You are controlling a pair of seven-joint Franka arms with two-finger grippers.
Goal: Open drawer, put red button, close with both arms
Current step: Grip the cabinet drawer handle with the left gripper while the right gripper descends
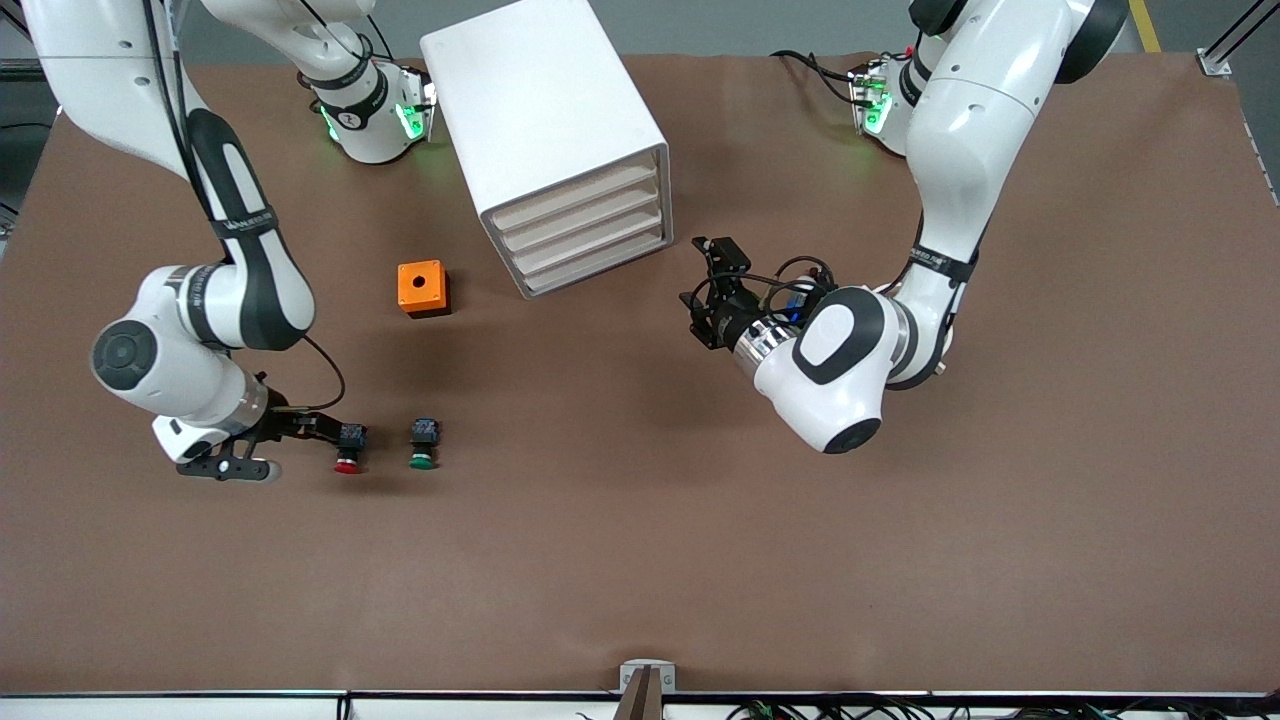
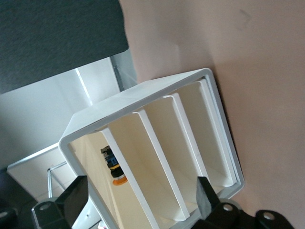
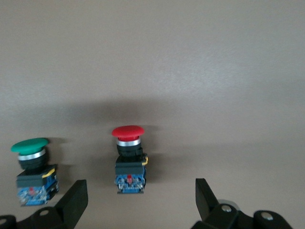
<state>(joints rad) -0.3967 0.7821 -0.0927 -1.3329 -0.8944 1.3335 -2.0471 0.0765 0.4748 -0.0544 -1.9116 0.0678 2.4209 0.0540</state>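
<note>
The white cabinet (image 1: 545, 110) stands at the middle of the table toward the robots, its four drawers (image 1: 585, 228) all pushed in. My left gripper (image 1: 692, 272) is open and empty, level with the drawer fronts and a short way off them; the left wrist view shows the drawers (image 2: 162, 157) between its fingers (image 2: 74, 200). The red button (image 1: 348, 448) lies on the table toward the right arm's end. My right gripper (image 1: 318, 440) is open beside it. In the right wrist view the red button (image 3: 128, 160) lies just ahead of the spread fingers (image 3: 205, 198).
A green-capped button (image 1: 423, 446) lies beside the red one, also seen in the right wrist view (image 3: 32, 167). A small orange box (image 1: 423, 288) with a round hole stands next to the cabinet. An orange-capped button (image 2: 114, 167) lies in the top drawer.
</note>
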